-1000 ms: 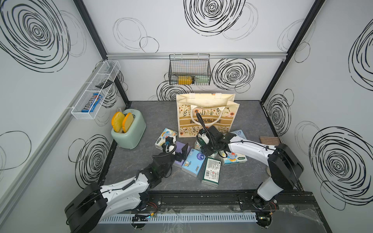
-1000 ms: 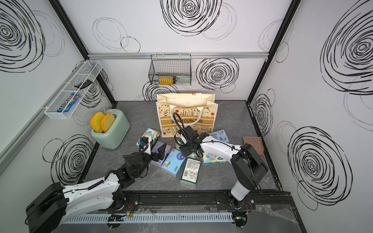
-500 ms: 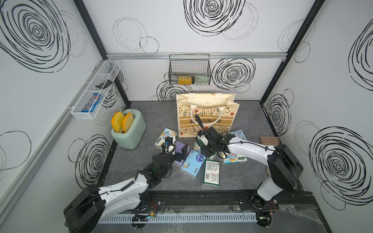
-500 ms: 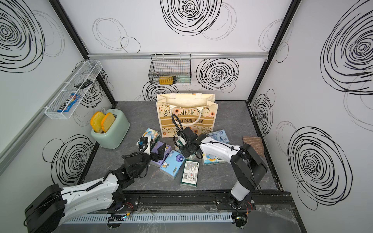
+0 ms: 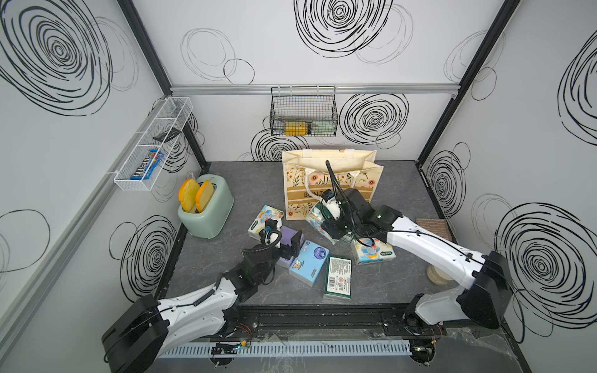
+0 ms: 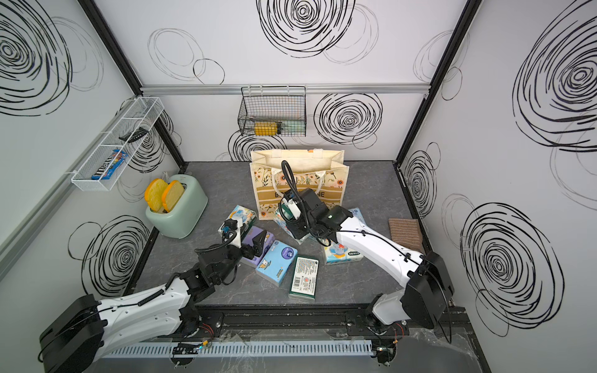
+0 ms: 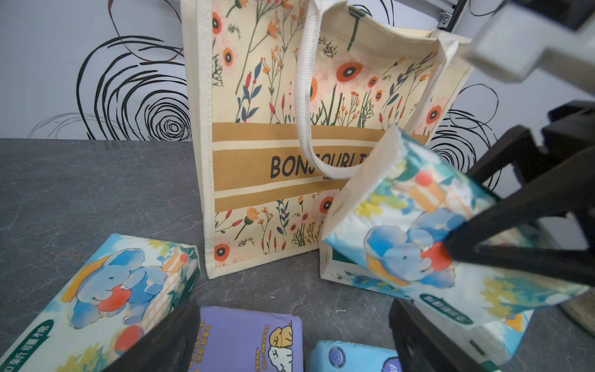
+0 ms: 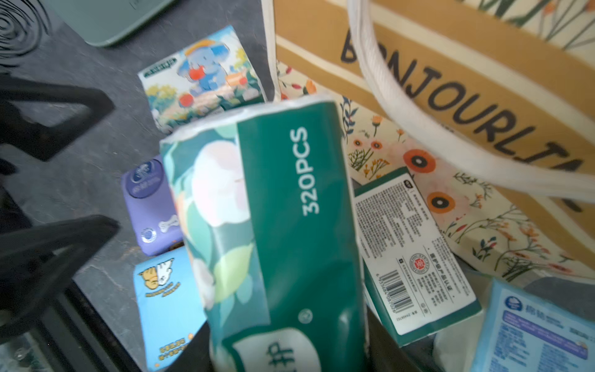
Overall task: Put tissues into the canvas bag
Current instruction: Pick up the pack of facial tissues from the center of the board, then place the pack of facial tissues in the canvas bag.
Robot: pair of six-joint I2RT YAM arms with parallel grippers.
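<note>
Held pack (image 7: 402, 232): lifted and tilted just in front of the canvas bag (image 7: 257, 154), across its lettered stripe. It shows an elephant-print face to the left wrist camera and a green "320PCS" face (image 8: 273, 225) to the right wrist camera.

Right gripper (image 5: 333, 231): clamped on that pack, with one black finger (image 7: 515, 225) pressed into the print.

Left gripper (image 5: 292, 243): spread wide, pointing almost level towards the bag. You can't tell whether it touches any of the loose packs.

The bag stands upright near the back wall, mouth open. You see cream lining inside in both top views.

Loose packs in front of the bag:
- elephant pack (image 5: 265, 218)
- light blue pack (image 5: 308, 261)
- green-white labelled pack (image 5: 337, 282), nearest the table's front edge
- second elephant pack (image 5: 371, 253), partly under the right arm

Above the bag, the black wire basket (image 5: 303, 109) on the back wall holds a yellow item and a green one.

On the left arm's side of the bag, the toaster (image 5: 206, 210) holds two slices. Bare table (image 5: 252, 181) lies between it and the bag.

On the other side, the brown cloth (image 5: 433, 226) sits at the wall, with open grey surface between it and the bag.
</note>
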